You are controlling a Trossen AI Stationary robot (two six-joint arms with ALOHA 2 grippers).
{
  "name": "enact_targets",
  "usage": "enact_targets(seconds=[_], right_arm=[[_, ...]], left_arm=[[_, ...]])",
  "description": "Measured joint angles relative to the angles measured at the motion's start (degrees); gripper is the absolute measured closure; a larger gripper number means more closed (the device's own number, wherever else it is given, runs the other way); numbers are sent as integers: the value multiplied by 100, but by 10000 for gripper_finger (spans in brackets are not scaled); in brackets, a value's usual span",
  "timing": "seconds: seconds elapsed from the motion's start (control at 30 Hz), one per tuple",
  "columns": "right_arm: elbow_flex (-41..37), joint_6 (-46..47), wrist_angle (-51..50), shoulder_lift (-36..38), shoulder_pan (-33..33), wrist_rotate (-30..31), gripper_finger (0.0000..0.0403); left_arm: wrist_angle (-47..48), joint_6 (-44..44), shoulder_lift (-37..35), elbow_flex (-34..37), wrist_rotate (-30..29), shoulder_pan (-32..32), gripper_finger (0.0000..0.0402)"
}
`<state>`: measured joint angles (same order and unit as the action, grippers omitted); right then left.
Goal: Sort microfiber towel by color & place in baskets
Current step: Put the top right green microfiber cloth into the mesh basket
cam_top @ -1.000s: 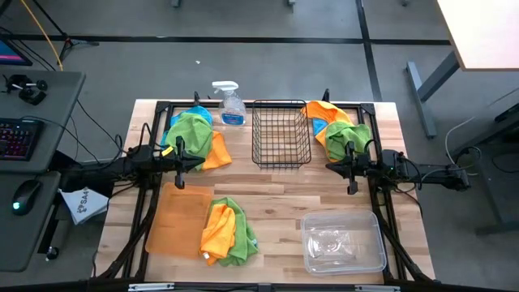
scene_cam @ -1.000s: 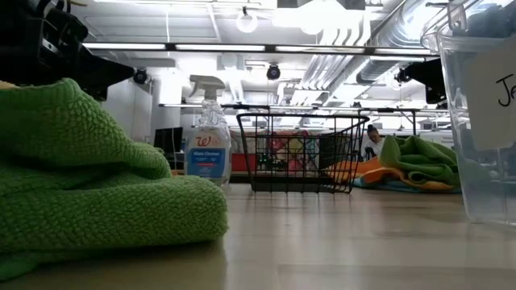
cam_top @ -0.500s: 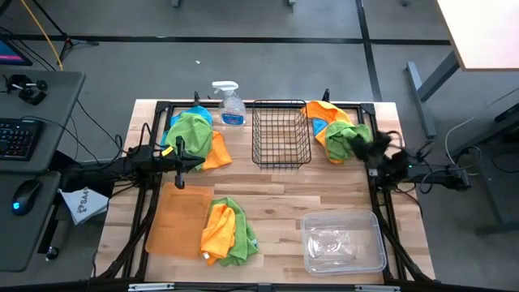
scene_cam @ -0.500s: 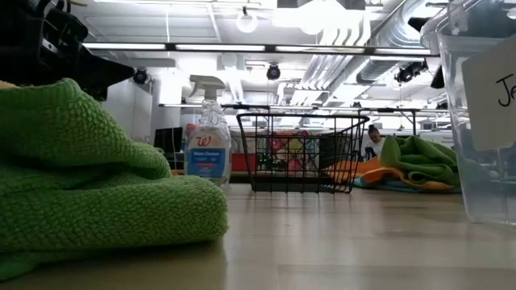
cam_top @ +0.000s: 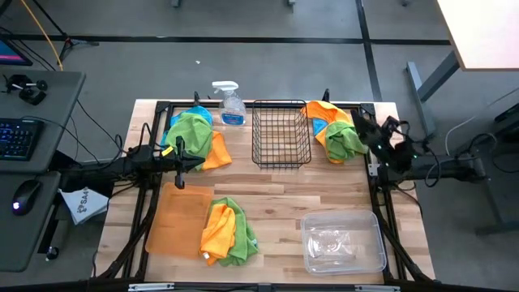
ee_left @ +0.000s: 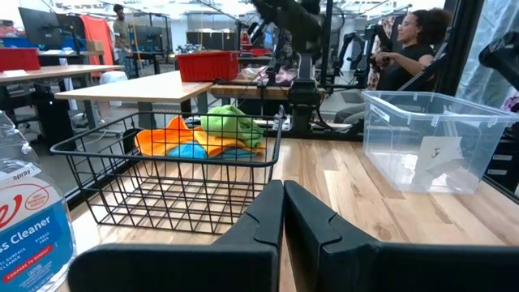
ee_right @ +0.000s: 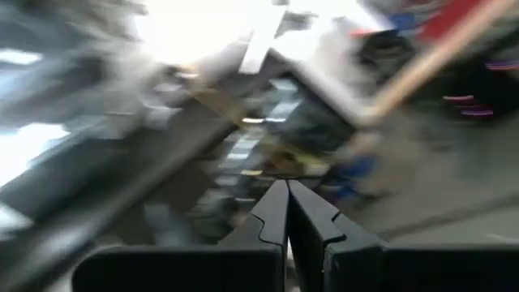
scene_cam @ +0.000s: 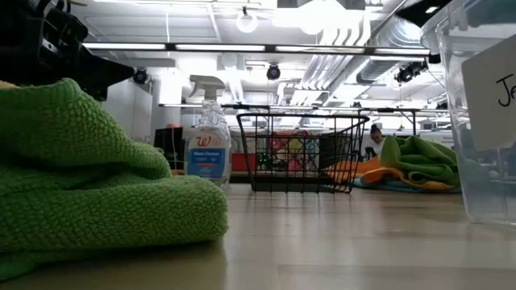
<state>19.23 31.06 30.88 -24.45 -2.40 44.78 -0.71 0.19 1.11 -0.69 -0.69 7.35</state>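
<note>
Microfiber towels lie in three heaps: green, blue and orange at the far left (cam_top: 191, 134), orange, blue and green at the far right (cam_top: 335, 130), and orange with green near the front (cam_top: 228, 231). The black wire basket (cam_top: 281, 134) stands between the far heaps. The orange tray (cam_top: 174, 219) and the clear bin (cam_top: 342, 242) sit at the front. My left gripper (cam_top: 180, 159) hovers shut beside the left heap, its fingers (ee_left: 284, 195) pointing level at the basket (ee_left: 174, 174). My right gripper (cam_top: 362, 130) is shut, raised beside the right heap; its wrist view (ee_right: 288, 195) is blurred.
A clear spray bottle (cam_top: 230, 105) with a blue label stands at the far edge, left of the basket. Black frame rails run along the table's sides. Bare wood lies in the table's middle. In the left wrist view, people sit and stand in the room beyond the table.
My right gripper has risen beside the right heap, rolled about its own line and tipped upward, swinging a little toward the far edge. It has stayed shut and holds nothing. The towels have not moved.
</note>
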Motion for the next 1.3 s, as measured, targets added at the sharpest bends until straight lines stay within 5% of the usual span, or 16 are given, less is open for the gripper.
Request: enact_targets(seconds=[0.17, 0.33, 0.43, 0.63, 1.1, 1.2, 1.3], right_arm=[[1215, 1221, -3635, -435, -368, -86, 358], [2151, 2921, -7127, -937, -933, -618, 258], [2338, 3683, -8313, -1231, -1291, -967, 196], [2257, 3884, -8406, -1964, -2100, -1694, 128], [2288, 2823, -7883, -4293, -3553, -2237, 124], [2292, 2464, -7688, -4646, -3601, -2401, 137], [2292, 2282, -7736, -4815, -3534, -2431, 200]], left_arm=[[0, 0, 2, 2, 0, 0, 401], [0, 0, 1, 2, 0, 0, 401], [2, 0, 1, 2, 0, -2, 401], [0, 0, 2, 2, 0, -2, 401], [2, 0, 1, 1, 0, -1, 401], [2, 0, 2, 1, -2, -2, 401], [0, 0, 2, 2, -2, -2, 401]])
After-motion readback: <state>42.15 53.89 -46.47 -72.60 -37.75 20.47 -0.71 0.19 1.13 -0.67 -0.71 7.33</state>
